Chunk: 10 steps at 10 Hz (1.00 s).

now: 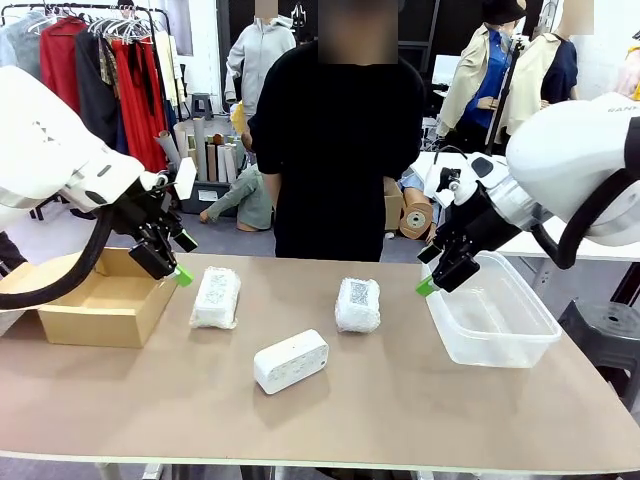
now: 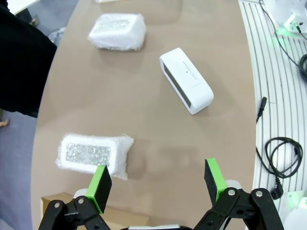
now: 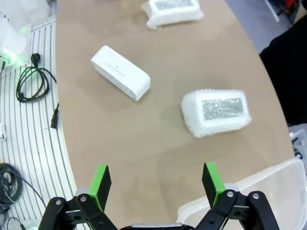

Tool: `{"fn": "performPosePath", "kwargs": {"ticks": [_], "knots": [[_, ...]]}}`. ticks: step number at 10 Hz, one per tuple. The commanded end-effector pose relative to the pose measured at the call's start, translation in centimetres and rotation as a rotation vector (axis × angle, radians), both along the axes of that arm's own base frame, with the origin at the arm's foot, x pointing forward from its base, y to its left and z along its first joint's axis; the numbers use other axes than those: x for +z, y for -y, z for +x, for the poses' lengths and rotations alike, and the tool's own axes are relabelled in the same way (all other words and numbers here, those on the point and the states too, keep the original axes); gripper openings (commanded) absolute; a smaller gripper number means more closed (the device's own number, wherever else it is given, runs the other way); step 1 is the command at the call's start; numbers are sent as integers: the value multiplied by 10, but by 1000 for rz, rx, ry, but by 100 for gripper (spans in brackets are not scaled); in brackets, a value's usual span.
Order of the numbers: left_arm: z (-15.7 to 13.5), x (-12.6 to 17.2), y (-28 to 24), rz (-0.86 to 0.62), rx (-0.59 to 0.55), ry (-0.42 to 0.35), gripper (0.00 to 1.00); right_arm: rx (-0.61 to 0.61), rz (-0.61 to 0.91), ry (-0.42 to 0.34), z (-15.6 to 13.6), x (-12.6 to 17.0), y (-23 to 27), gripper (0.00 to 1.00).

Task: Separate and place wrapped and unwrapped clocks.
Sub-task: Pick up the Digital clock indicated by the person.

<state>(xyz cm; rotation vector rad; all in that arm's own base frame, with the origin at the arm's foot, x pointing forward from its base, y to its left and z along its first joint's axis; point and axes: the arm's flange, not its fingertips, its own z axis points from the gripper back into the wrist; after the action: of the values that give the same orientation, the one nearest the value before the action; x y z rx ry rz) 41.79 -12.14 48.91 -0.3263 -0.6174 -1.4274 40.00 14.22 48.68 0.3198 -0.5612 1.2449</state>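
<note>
The work surface was a brown table (image 1: 420,410) with a person in a black top (image 1: 335,150) standing at its far edge and a clothing rack (image 1: 100,60) behind on the left. An open cardboard box (image 1: 95,310) sat at the table's left end. A clear plastic tub (image 1: 500,325) sat at the right end.

Three task items lay between the two containers, all resting on the table and apart from one another.
- The left wrapped clock (image 1: 216,297), in cloudy bubble wrap, lay near the cardboard box.
- The right wrapped clock (image 1: 357,304), also in bubble wrap with its grey display facing up, lay toward the tub.
- The bare clock (image 1: 291,360), smooth and white, lay nearer the robot, between the two wrapped ones and turned at an angle.

The left gripper (image 2: 157,182) hung above the inner edge of the cardboard box, jaws spread wide and holding nothing. In the left wrist view the left wrapped clock lay just beyond its green pads (image 2: 101,184).

The right gripper (image 3: 155,182) hung above the tub's inner rim, jaws likewise fully apart and empty. It touched none of the clocks.
</note>
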Motion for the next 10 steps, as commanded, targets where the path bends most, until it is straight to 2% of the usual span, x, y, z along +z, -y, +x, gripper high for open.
{"fn": "performPosePath", "kwargs": {"ticks": [1, 2, 4, 6, 8, 10], "knots": [[6, 6, 0, -30, -70, -55, 100, 141, 41, -53, 6, 3, 6, 100], [11, 10, -2, -45, -91, -62, 100, 227, 69, -55, 11, 11, 12, 100], [18, 16, -10, -115, -111, -58, 100, 323, 112, -82, 14, 22, 19, 100], [26, 23, -18, -177, -150, -39, 100, 343, 150, -47, 17, 34, 24, 100], [33, 31, -29, -194, -239, 20, 100, 337, 209, 14, 21, 48, 30, 100], [39, 37, -44, -198, -229, 81, 100, 304, 264, 50, 33, 57, 42, 100]]}}
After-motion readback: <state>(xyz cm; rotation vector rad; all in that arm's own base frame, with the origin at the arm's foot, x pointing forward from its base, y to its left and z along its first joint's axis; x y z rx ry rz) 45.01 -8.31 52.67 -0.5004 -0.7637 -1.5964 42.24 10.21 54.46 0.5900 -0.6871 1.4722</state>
